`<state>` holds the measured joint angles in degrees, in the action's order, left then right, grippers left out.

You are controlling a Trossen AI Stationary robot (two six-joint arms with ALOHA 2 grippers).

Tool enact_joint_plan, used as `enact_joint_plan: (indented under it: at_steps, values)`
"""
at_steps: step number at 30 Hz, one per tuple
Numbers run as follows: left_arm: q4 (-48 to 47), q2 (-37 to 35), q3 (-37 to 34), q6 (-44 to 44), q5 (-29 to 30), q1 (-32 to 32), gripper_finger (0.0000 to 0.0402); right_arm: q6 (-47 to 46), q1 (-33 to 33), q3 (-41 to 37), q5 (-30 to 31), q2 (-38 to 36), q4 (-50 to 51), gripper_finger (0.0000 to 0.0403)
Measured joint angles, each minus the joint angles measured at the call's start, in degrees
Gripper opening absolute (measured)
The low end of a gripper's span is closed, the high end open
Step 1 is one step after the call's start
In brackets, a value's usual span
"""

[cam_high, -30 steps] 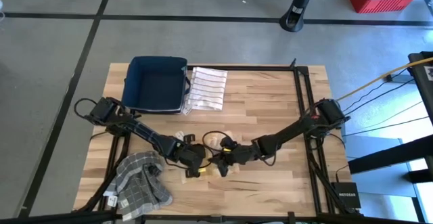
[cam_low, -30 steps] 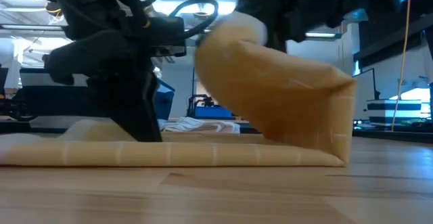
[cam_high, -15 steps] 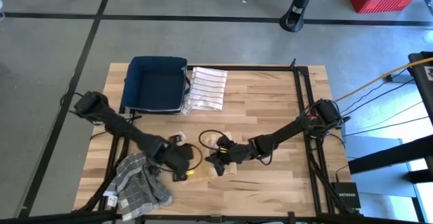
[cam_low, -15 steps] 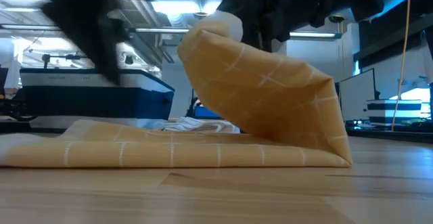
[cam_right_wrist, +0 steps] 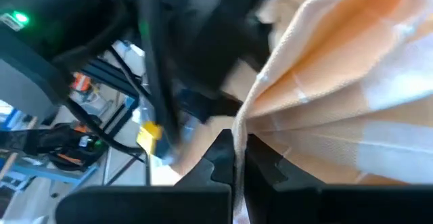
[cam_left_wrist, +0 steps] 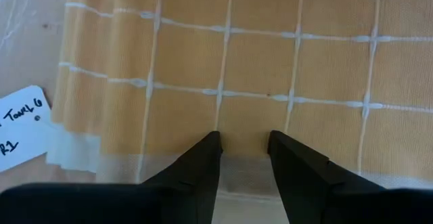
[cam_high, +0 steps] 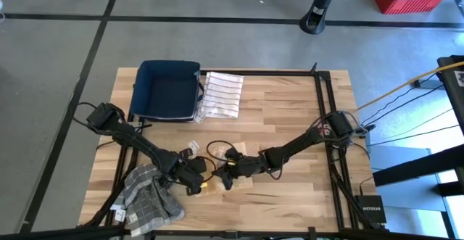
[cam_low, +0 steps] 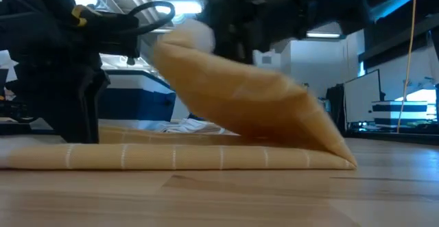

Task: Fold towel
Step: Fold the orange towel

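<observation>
Right tool [cam_right_wrist: 237, 158] pinches one edge of the yellow towel [cam_low: 226, 110], its fingers pressed together on the cloth, and holds that edge up over the rest. Left tool [cam_left_wrist: 243, 158] sits low at the towel's opposite edge, fingers slightly spread with the hem showing in the gap; you cannot tell from these views whether it grips the cloth or only rests there.

Your towel lies near the front middle of the bench [cam_high: 290, 109], between the two tools. From the low view, its bottom layer is flat on the wood while the lifted half slopes over it like a tent, joined at a crease on one side. A small paper tag [cam_left_wrist: 19, 122] sticks out beside the hem.

Judging by this, a later fold is about halfway through: the lifted half is not yet laid down on the lower layer. What looks left is to lower it, line up the edges, release, and perhaps fold again.

Elsewhere a grey checked cloth [cam_high: 151, 193] lies at the front left, and a blue bin [cam_high: 168, 89] and a striped cloth [cam_high: 221, 95] sit at the back.
</observation>
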<state>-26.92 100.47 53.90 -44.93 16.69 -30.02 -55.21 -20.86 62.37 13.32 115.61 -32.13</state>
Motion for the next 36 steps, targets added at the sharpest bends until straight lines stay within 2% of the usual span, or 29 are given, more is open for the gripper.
enact_joint_plan:
  at_steps: [6, 13, 29, 32, 36]
  values:
    - [2.83, 0.44, -0.1, 0.33, 1.1, 0.02, 0.0125, 1.46, 0.33, 6.72, -1.07, 4.92, 1.06, 0.0014]
    - [2.85, 0.13, -0.07, 0.47, 0.63, 0.02, 0.0125, 1.02, 0.7, 7.38, -0.92, 5.62, 2.16, 0.0014]
    - [-12.15, -7.35, 6.0, -2.64, -2.97, -1.05, 0.0125, -0.25, 0.63, 7.36, -2.51, 5.62, 1.91, 0.0027]
    - [-15.08, -9.13, 6.02, -4.13, -3.19, -1.67, 0.0125, -0.38, 0.63, 7.36, -2.51, 5.62, 2.19, 0.0043]
    - [-16.96, -11.28, 6.05, -5.6, -3.16, -2.06, 0.0125, -0.45, 0.63, 7.36, -2.49, 5.62, 2.19, 0.0097]
